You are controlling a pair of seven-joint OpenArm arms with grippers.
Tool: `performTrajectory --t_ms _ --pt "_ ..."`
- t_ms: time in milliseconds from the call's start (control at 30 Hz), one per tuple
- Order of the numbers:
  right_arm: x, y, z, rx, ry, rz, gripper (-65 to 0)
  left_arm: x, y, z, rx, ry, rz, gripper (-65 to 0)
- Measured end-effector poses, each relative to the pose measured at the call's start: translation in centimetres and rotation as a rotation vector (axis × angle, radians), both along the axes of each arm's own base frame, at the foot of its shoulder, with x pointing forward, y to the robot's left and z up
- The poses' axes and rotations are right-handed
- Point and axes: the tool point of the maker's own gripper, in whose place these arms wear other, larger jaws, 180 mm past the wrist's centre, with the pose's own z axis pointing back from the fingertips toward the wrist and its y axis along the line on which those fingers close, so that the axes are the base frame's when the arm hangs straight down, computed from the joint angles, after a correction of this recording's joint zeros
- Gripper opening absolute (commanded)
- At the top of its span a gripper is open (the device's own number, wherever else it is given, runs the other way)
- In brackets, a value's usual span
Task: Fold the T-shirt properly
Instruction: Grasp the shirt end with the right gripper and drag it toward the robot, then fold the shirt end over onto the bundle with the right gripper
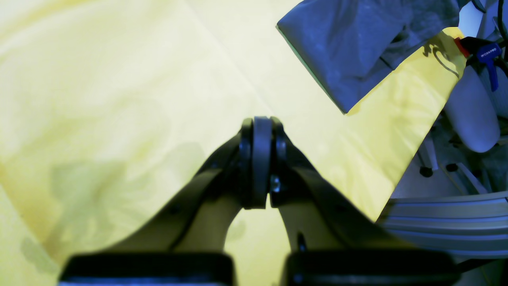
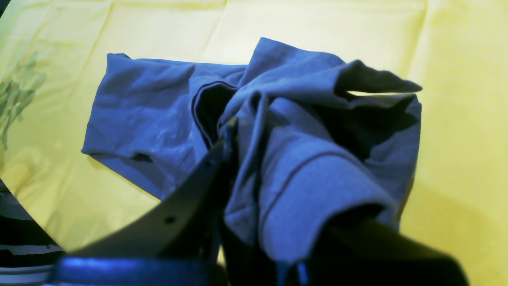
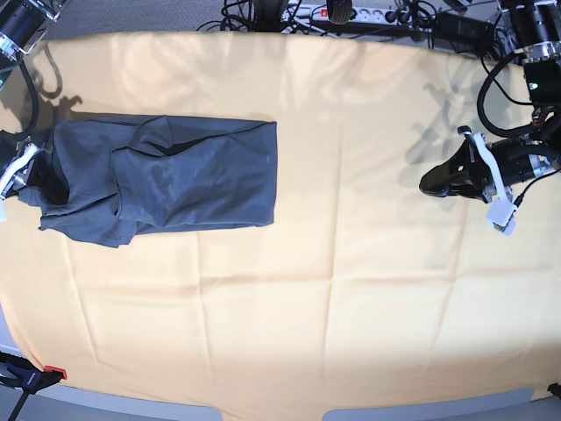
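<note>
Matt cloth on matt cloth, with hard dark plastic at the edges.

The dark slate blue-grey cotton T-shirt (image 3: 166,180) is soft, matt woven cloth, creased and bunched at its 9 o'clock end. The surface wears a yellow-orange table cloth (image 3: 351,289), matt, smooth but for faint fold lines. The left gripper (image 1: 260,159) has black fingers (image 1: 317,198) of smooth, slightly glossy plastic; a blue and black plastic clamp (image 1: 486,55) sits at 2 o'clock.

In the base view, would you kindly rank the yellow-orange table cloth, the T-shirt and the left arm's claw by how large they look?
1. Table cloth: largest, filling most of the view.
2. T-shirt: lying at the cloth's left side.
3. Left claw: smallest, a dark closed shape at the right; nearness to the camera may affect its apparent size.
</note>
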Motion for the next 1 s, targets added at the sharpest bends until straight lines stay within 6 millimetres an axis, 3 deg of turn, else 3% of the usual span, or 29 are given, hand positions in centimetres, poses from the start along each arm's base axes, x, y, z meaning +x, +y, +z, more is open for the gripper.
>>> performTrajectory --t_ms 233,333,433,667,867,1000 --pt "0.0 0.3 0.3 0.021 -0.015 0.011 -65.0 0.0 0.0 0.0 0.0 0.0 0.0 -65.0" --pt "0.2 2.1 1.7 0.106 -0.068 0.071 -65.0 0.0 0.0 0.0 0.0 0.0 0.0 -65.0" --pt "0.3 3.8 1.3 0.107 -0.052 0.128 -65.0 0.0 0.0 0.0 0.0 0.0 0.0 -65.0" --pt "0.1 11.2 -0.1 0.189 -0.026 0.297 -65.0 0.0 0.0 0.0 0.0 0.0 0.0 -65.0" --pt "0.7 16.6 2.8 0.204 -0.133 0.43 -65.0 -0.1 0.0 -0.1 0.0 0.004 0.0 -65.0" --pt "0.2 20.4 2.7 0.261 -0.126 0.515 -65.0 -0.2 0.0 -0.2 0.0 0.007 0.0 -65.0"
